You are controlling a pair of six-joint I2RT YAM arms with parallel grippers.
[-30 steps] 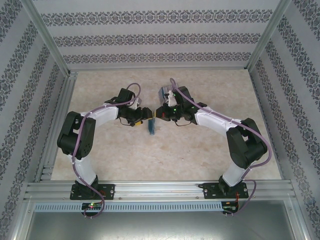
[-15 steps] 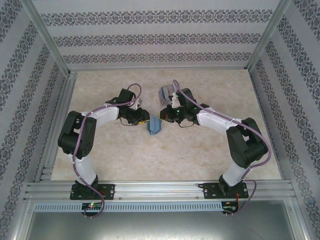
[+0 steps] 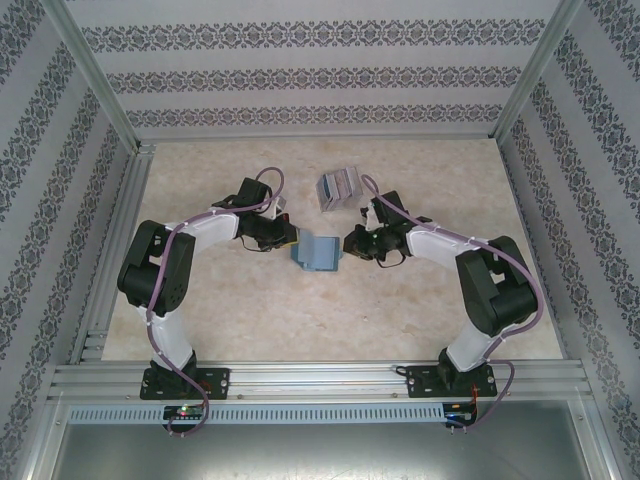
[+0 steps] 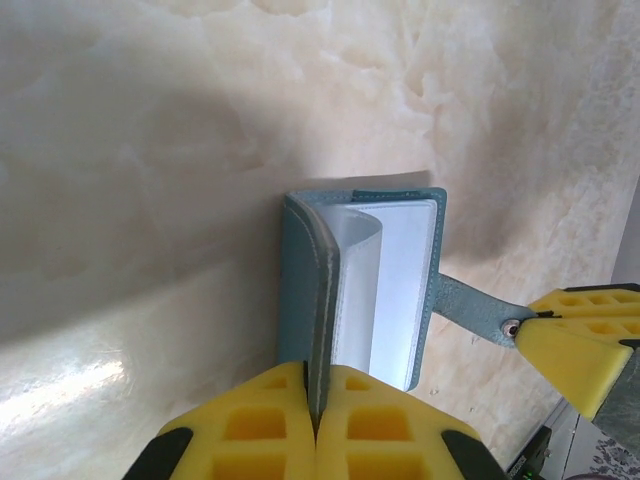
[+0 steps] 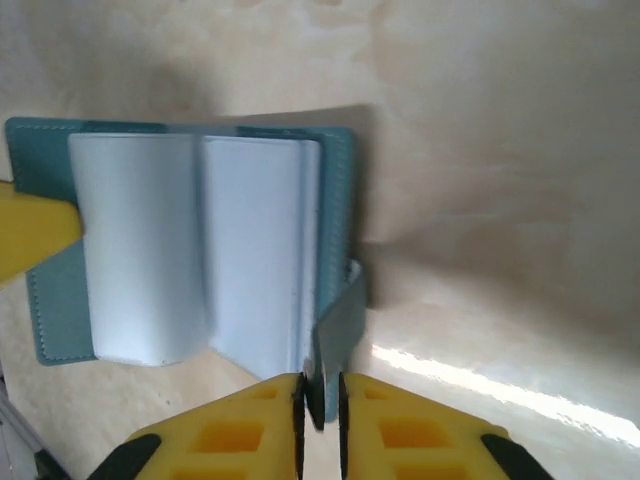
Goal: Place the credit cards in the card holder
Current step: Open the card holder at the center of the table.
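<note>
Teal card holder (image 3: 318,252) sits open mid-bench (image 3: 250,310), pale grey-blue sleeves (image 5: 180,260) inside; one cover's edge is hidden in the left end effector (image 4: 316,400), whose pads are clamped on it. Its strap tab (image 5: 335,310) runs into the right end effector (image 5: 320,392); whether it is pinched I cannot tell. At the holder's 12 o'clock lie the credit cards (image 3: 336,187), small and blurred

card holder (image 3: 318,252) central, table (image 3: 250,310) margins free
</note>
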